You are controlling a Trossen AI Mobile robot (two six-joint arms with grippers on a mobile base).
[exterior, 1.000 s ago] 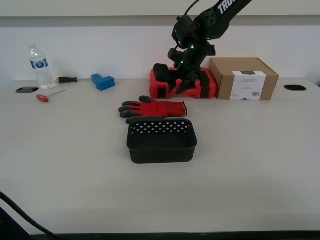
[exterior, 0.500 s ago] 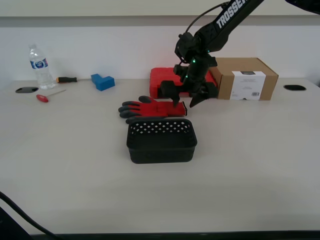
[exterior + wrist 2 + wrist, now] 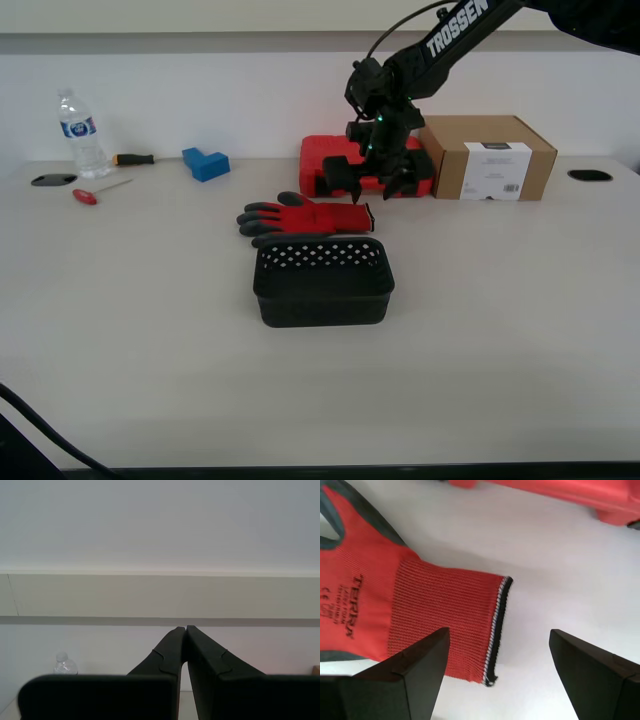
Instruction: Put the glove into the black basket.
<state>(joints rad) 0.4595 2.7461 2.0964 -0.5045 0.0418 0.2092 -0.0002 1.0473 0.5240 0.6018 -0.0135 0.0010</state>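
One glove (image 3: 305, 217) flat behind black basket (image 3: 323, 281) | my first gripper (image 3: 370, 186) fingers wide apart, empty | my second gripper (image 3: 182, 645) fingers pressed together, empty

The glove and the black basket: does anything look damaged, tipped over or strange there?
Nothing stands out. The glove lies flat behind the upright, empty black basket, and my first gripper hovers open above its cuff.

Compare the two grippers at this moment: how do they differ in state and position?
My first gripper is open above the glove cuff; my second gripper is shut, holding nothing. The first faces down at the table; the second points toward the wall, away from the glove. Both have black fingers.
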